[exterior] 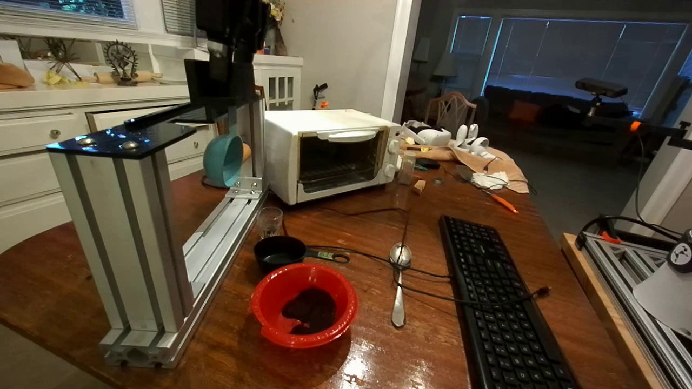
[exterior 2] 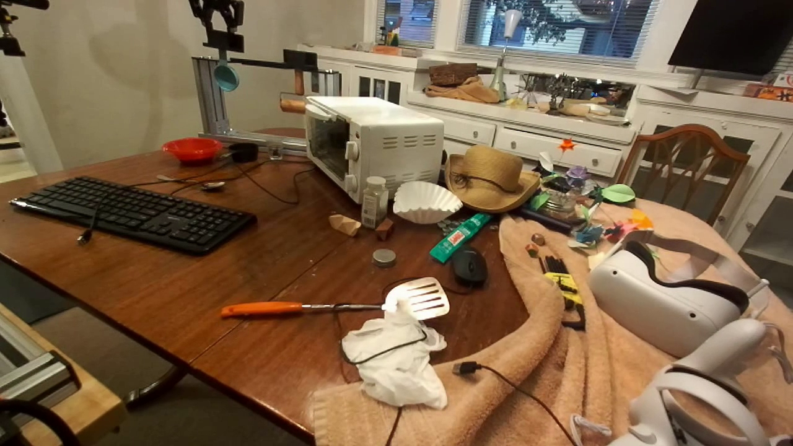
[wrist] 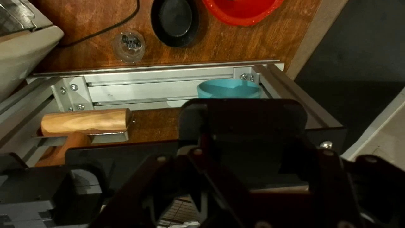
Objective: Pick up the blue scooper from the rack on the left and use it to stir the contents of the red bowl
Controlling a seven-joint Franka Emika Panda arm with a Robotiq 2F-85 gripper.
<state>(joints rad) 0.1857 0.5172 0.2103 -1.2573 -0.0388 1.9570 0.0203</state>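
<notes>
**Light-blue round scooper (exterior: pixel 223 161) hangs within silver aluminium rack (exterior: pixel 135 237)**

The dark jointed gripper (exterior 2: pixel 221 28) is above, partly open and most likely holding something. The round red plastic bowl (exterior: pixel 270 294) holds dark brown contents (exterior: pixel 312 308). Writing on the white-capped clear bottle (exterior 2: pixel 374 204) is too small to read.

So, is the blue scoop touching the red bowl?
Apart. Both exterior views show the blue scoop hanging at the rack, with a clear gap between it and the red bowl below.
</notes>
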